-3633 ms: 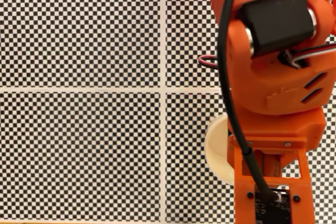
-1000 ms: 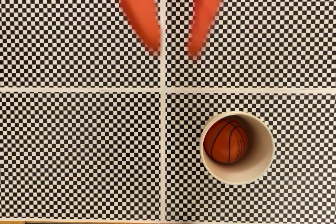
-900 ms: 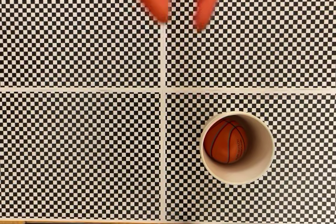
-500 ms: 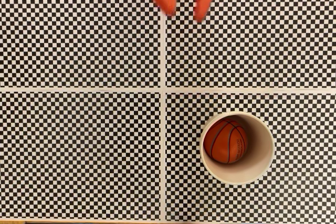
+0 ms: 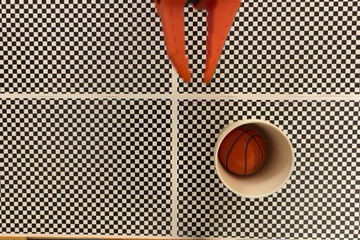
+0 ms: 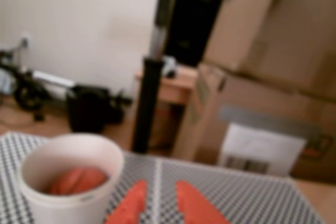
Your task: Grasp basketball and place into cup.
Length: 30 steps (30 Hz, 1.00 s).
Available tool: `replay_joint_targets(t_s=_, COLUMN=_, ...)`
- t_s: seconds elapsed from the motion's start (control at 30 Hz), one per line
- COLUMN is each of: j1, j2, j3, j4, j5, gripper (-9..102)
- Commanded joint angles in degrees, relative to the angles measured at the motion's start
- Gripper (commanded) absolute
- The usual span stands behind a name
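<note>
The orange basketball [image 5: 242,151] with black seams lies inside the cream-white cup [image 5: 279,158], which stands upright on the checkered mat at the lower right of the fixed view. My orange gripper [image 5: 195,80] comes in from the top edge, above and to the left of the cup and well apart from it. It is open by a narrow gap with nothing between its fingers. In the wrist view the cup [image 6: 58,205] stands at the lower left with the basketball [image 6: 77,179] partly visible in it. The gripper [image 6: 160,184] points past the cup's right side.
White lines [image 5: 175,139] split the black-and-white checkered mat [image 5: 84,161] into quarters. Beyond the mat's far edge the wrist view shows a black post [image 6: 146,106], cardboard boxes [image 6: 262,77] and dark clutter on the floor [image 6: 89,111].
The fingers drew back toward the top edge, then came down again and now reach lower with a narrower gap. The basketball and cup have stayed where they were.
</note>
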Motion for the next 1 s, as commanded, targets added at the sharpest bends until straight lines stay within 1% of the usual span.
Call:
replay_joint_targets(t_s=0.0, j1=1.6, j2=0.4, j3=2.5, j4=-1.0, j5=-0.2, gripper=0)
replay_joint_targets(t_s=0.13, j1=2.0, j2=0.4, j3=2.5, j4=1.7, j5=-0.4, gripper=0)
replay_joint_targets(t_s=0.2, j1=2.1, j2=0.4, j3=2.5, j4=4.8, j5=0.6, gripper=0)
replay_joint_targets(t_s=0.43, j1=1.8, j2=0.4, j3=2.5, j4=22.9, j5=5.7, gripper=0)
replay_joint_targets(t_s=0.67, j1=1.3, j2=0.5, j3=2.5, j4=41.4, j5=8.3, gripper=0)
replay_joint_targets(t_s=0.8, j1=1.5, j2=0.5, j3=2.5, j4=49.6, j5=9.2, gripper=0)
replay_joint_targets(t_s=0.97, j1=1.8, j2=0.5, j3=2.5, j4=56.5, j5=10.9, gripper=0)
